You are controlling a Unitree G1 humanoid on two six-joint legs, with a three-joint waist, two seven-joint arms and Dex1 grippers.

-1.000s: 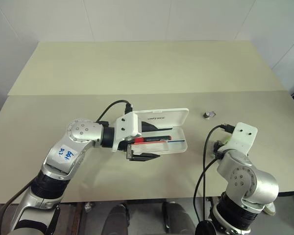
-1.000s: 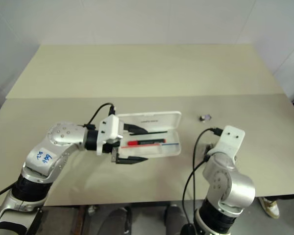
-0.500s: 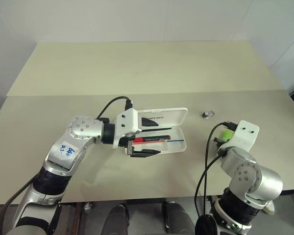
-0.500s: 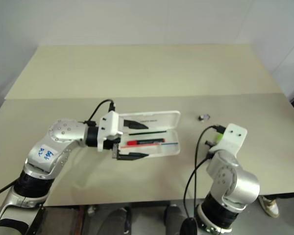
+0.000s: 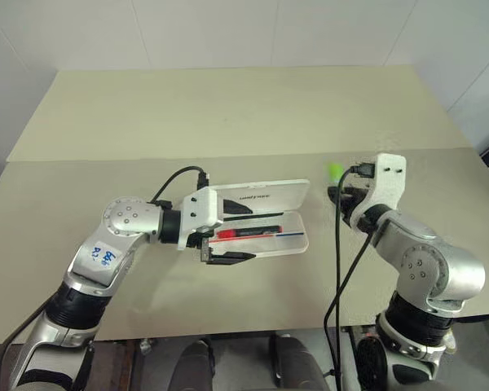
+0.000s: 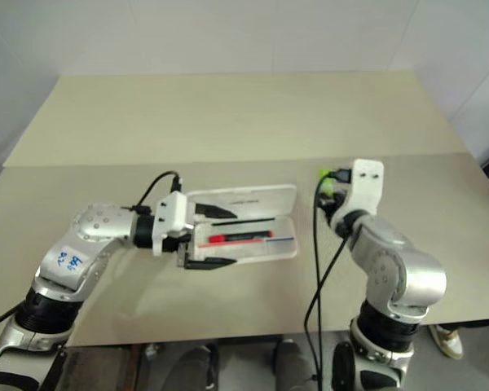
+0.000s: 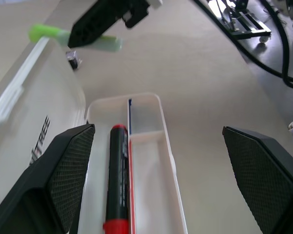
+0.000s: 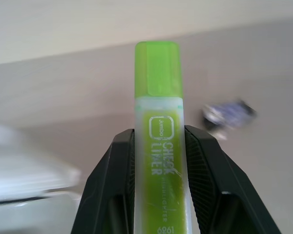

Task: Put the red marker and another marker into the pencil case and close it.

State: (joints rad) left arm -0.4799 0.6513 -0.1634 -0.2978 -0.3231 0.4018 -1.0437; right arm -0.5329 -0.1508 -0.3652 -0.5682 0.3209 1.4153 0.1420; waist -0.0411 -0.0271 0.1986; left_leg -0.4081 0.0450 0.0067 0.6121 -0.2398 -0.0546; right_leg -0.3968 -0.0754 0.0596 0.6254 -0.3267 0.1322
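**Colours on the table**

The pencil case [image 5: 265, 218] is plain white, with small dark lettering on its open lid and thin black, red and blue lines running inside the tray. The red marker [image 7: 118, 183] lying in it has a black barrel with red at both ends. The highlighter [image 8: 159, 141] is lime green, its cap clear green, its body paler with white print. Black fingers [image 8: 115, 187] flank it. The table [image 5: 228, 114] is pale beige.

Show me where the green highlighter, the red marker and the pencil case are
green highlighter [image 8: 158, 146], right wrist view, on its printed barrel between the right gripper's fingers
red marker [image 7: 117, 180], left wrist view, on its dark barrel inside the case
pencil case [image 5: 261, 195], left eye view, on the open lid
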